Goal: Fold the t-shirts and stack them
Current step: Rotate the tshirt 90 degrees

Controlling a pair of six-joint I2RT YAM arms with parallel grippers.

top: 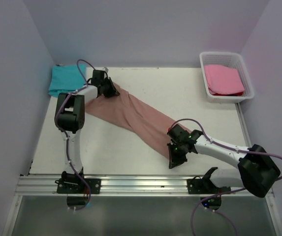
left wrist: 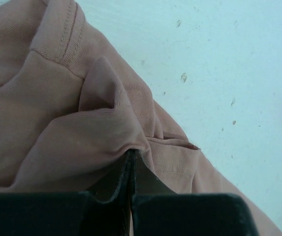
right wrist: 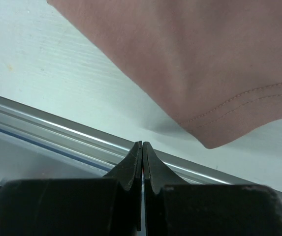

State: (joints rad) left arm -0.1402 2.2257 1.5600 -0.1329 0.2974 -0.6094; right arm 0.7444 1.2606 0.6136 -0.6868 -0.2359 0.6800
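**Worktop and main item.** On the white worktop (top: 145, 83) a dusty salmon-brown cotton t-shirt (top: 136, 120) lies drawn out in a twisted band. Its long axis runs diagonally from the far left to the near right, and it is not yet folded.

**Other garments.** A bright pink t-shirt (top: 223, 79) sits in the white plastic basket (top: 219, 53) at the far right corner. A teal t-shirt (top: 64, 81) lies flat at the far left corner, just beside the band's far end.

**Left pincer** (left wrist: 132, 157). Pressed together on a bunched ridge of the salmon cloth near the ribbed collar, so it holds the far-left end.

**Right pincer** (right wrist: 141, 147). Tips pressed together. No cloth is visible between them, though a thin edge could escape notice. The stitched hem corner (right wrist: 209, 140) lies just ahead of the tips and to their right in the wrist view, apart from them.

**Governing relation.** The near-right end of the band lies nearest the right arm. In my judgement that pincer must part and shift sideways onto the hem corner before the shirt can be spread square.
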